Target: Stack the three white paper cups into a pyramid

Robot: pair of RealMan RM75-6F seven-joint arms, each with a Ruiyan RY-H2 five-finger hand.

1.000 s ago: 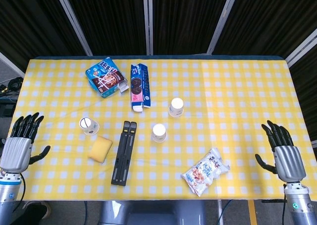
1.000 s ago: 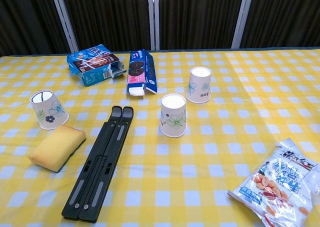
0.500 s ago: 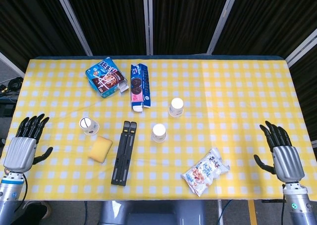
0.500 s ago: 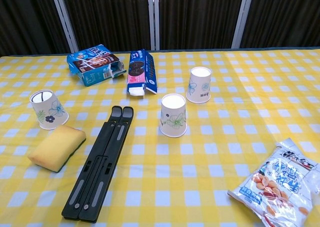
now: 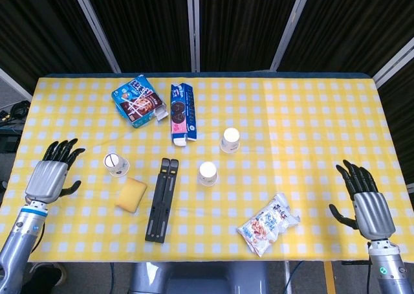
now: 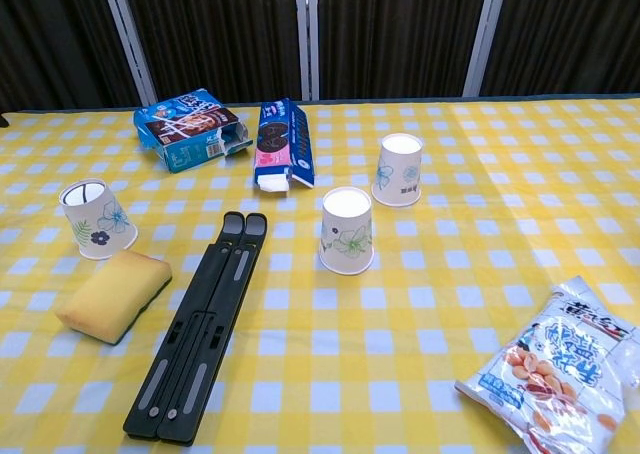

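My left hand (image 5: 53, 175) sits over the left edge of the table (image 5: 310, 113), fingers spread, holding nothing. It is near the left cup (image 5: 116, 164) but not touching it. My right hand (image 5: 363, 202) is over the table near the right edge, fingers apart, empty, well away from every cup. Only a left fingertip shows in the chest view, at its left edge.

Progress, as I judge it: nothing stacked yet. All three cups stand rim-down and separate. The left cup stands just behind the yellow sponge (image 5: 130, 195). The middle cup (image 5: 208, 173) is right of the black folding stand (image 5: 162, 199). The far cup (image 5: 229, 139) stands behind it, to the right. No two cups touch, so the base pair is not set and the top cup is not placed. All the work is left. The middle and far cups are near each other and look the likeliest base; the left cup lies apart, beyond the stand.

Writing: the cups carry printed flowers and no text I can read. The snack bag (image 6: 560, 366) has bold Chinese characters, too small to read surely. The blue biscuit box (image 6: 187, 127) and the dark blue biscuit pack (image 6: 282, 143) have print I cannot make out.
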